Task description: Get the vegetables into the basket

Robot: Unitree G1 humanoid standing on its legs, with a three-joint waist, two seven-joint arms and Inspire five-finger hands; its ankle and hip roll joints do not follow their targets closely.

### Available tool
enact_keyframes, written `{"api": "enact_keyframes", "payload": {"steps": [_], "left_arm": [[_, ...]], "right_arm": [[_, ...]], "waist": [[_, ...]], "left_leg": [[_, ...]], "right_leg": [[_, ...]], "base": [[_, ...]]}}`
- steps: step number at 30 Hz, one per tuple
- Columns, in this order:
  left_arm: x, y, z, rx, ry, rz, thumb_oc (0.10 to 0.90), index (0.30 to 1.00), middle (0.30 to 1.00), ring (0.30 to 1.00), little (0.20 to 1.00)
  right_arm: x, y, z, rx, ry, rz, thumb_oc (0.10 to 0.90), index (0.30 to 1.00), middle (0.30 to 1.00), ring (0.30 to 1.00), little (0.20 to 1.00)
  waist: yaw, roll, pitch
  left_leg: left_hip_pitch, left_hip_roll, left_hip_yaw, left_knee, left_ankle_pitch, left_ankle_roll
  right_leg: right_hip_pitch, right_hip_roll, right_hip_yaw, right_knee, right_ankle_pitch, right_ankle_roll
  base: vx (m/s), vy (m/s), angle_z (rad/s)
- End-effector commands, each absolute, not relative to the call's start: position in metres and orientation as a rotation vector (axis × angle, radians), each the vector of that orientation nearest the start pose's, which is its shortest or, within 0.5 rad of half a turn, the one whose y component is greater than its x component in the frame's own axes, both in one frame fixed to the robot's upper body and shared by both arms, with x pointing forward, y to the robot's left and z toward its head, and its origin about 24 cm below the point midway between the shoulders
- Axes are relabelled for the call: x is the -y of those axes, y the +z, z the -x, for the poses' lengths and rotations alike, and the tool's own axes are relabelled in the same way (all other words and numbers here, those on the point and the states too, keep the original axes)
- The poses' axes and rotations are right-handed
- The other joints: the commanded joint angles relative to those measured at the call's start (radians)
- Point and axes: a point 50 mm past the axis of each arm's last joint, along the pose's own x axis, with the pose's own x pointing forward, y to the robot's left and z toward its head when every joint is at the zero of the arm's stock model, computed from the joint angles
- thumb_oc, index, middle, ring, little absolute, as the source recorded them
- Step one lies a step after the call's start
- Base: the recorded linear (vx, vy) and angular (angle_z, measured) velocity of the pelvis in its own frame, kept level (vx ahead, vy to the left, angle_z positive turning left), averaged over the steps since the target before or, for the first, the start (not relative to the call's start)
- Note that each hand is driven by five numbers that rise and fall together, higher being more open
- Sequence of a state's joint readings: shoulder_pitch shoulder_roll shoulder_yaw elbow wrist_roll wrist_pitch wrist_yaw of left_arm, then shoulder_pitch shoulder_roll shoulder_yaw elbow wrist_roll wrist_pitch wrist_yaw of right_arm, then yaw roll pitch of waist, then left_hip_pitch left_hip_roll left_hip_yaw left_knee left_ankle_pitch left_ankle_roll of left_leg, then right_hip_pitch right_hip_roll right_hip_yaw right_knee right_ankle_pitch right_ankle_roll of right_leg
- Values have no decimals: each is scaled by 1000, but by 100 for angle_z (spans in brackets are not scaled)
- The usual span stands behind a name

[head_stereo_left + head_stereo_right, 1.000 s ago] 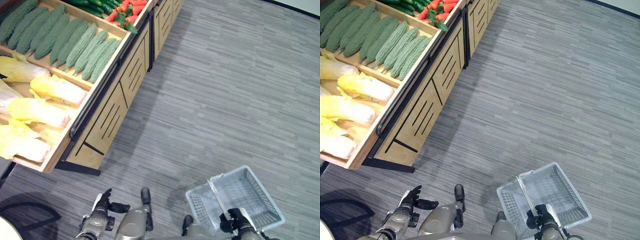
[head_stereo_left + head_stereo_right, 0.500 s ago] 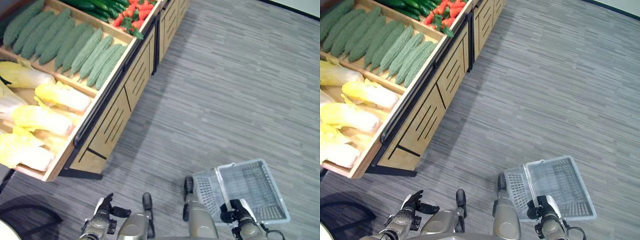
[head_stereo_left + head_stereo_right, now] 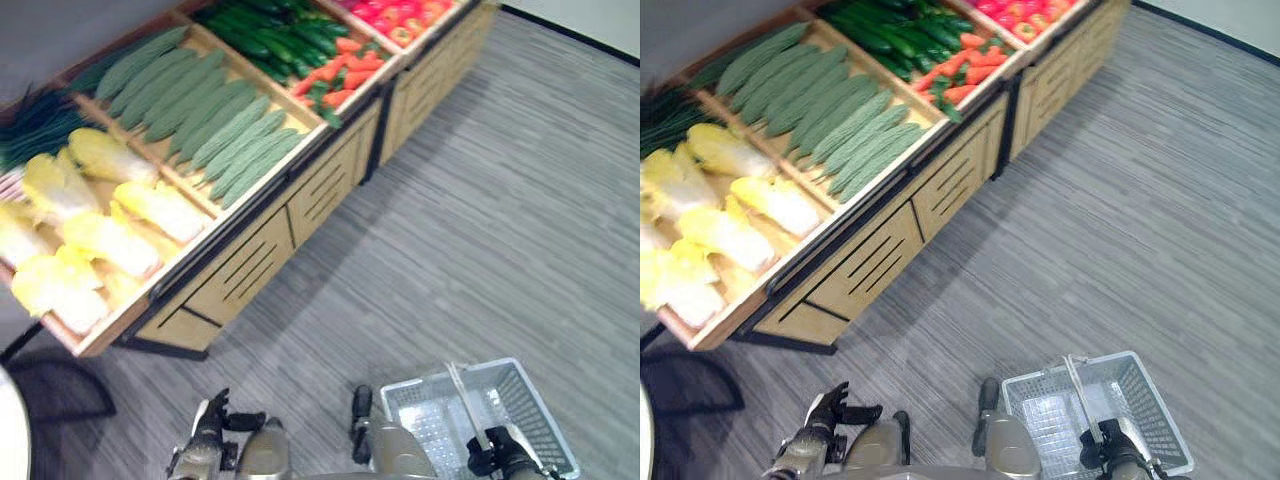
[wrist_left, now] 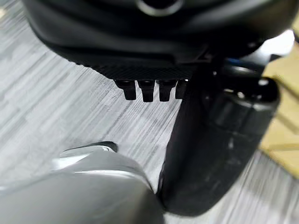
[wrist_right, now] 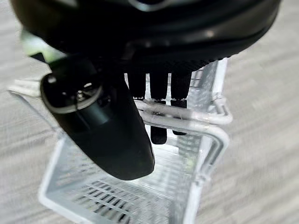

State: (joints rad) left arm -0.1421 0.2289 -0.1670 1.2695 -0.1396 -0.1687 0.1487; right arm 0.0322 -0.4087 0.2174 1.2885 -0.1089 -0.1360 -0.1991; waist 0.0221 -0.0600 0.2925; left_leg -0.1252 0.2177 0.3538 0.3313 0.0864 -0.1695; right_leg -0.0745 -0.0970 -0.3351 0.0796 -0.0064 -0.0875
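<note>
A pale grey mesh basket hangs empty near the floor at lower right. My right hand is shut on its handle, with the fingers curled over the two bars. My left hand hangs low at lower left with relaxed fingers, holding nothing. The vegetables lie in a slanted wooden stand at upper left. It holds yellow cabbages, bumpy green gourds, dark cucumbers, carrots and red produce. Both hands are well short of the stand.
Grey striped carpet stretches open to the right of the stand. A dark table base stands at lower left beside the stand's corner. Thin green stalks lie at the stand's far left.
The whole picture has shifted, so more of the stand and its far bins now show. The basket stays hanging from my right hand and my left hand stays low.
</note>
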Motion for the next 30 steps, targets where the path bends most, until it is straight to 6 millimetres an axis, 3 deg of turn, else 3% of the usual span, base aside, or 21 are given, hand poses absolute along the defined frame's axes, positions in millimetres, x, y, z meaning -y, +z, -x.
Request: {"api": "enact_keyframes", "payload": {"steps": [1,2,4,6,14,21,23,24,26,27,28,29,30], "left_arm": [[-228,-148,-136,-991,159,-305,900,1000,1000,1000,1000],[-229,-149,-133,-1006,158,-320,900,1000,1000,1000,1000],[-231,-149,-130,-1014,167,-323,900,1000,1000,1000,1000],[-233,-151,-125,-1032,180,-321,900,1000,1000,1000,1000],[-240,-149,-126,-1030,169,-346,900,1000,1000,1000,1000],[-243,-147,-127,-1015,178,-345,900,1000,1000,1000,1000],[-244,-148,-124,-1024,181,-338,900,1000,1000,1000,1000],[-244,-146,-127,-1010,180,-332,900,1000,1000,1000,1000],[-244,-147,-125,-1012,173,-333,900,1000,1000,1000,1000],[-245,-147,-123,-1019,175,-328,900,1000,1000,1000,1000],[-245,-147,-123,-1019,175,-328,900,1000,1000,1000,1000],[-246,-147,-122,-1019,183,-326,900,1000,1000,1000,1000],[-246,-147,-122,-1019,183,-326,900,1000,1000,1000,1000]], "right_arm": [[325,-130,-60,-1147,-261,695,400,300,300,300,300],[323,-131,-56,-1156,-258,689,400,300,300,300,300],[320,-133,-56,-1155,-243,691,400,300,300,300,300],[316,-135,-55,-1165,-227,687,400,300,300,300,300],[307,-140,-51,-1185,-187,687,400,300,300,300,300],[303,-140,-66,-1152,-161,700,400,300,300,300,300],[299,-141,-71,-1141,-148,697,400,300,300,300,300],[296,-140,-78,-1117,-135,699,400,300,300,300,300],[295,-139,-84,-1103,-132,698,400,300,300,300,300],[293,-139,-89,-1085,-130,693,400,300,300,300,300],[293,-139,-89,-1085,-130,694,400,300,300,300,300],[292,-139,-90,-1077,-122,696,400,300,300,300,300],[292,-139,-90,-1077,-122,696,400,300,300,300,300]], "waist": [[-9,30,5],[-12,37,-7],[-11,38,-9],[-5,40,-16],[11,20,-22],[38,9,-25],[44,10,-28],[44,16,-19],[37,24,-10],[30,44,0],[30,44,1],[20,48,9],[19,49,10]], "left_leg": [[30,74,175,-153,37,7],[42,73,190,-239,65,3],[47,67,180,-279,93,-2],[68,41,152,-307,68,16],[59,-18,162,-287,13,49],[48,-79,154,-281,-43,88],[76,-114,147,-312,-61,114],[106,-139,134,-326,-74,135],[122,-147,120,-333,-81,142],[145,-136,125,-340,-69,148],[146,-137,126,-340,-70,148],[169,-143,104,-341,-76,140],[170,-142,103,-341,-77,140]], "right_leg": [[-6,-34,107,137,-79,163],[-2,-31,90,156,-100,171],[-2,-31,86,171,-116,174],[9,-37,82,197,-134,182],[30,-91,85,173,-104,215],[50,-146,91,140,-48,259],[19,-170,105,233,-4,274],[-32,-187,135,356,80,288],[-62,-174,173,406,93,287],[-134,-123,209,415,90,255],[-134,-124,210,417,88,255],[-174,-92,238,357,64,244],[-172,-92,237,357,64,244]], "base": [[177,6,121],[259,57,55],[169,60,17],[156,96,12],[90,145,10],[46,154,9],[56,219,2],[42,185,3],[56,118,15],[51,62,26],[129,-1,31],[112,-19,31],[193,-79,30]]}}
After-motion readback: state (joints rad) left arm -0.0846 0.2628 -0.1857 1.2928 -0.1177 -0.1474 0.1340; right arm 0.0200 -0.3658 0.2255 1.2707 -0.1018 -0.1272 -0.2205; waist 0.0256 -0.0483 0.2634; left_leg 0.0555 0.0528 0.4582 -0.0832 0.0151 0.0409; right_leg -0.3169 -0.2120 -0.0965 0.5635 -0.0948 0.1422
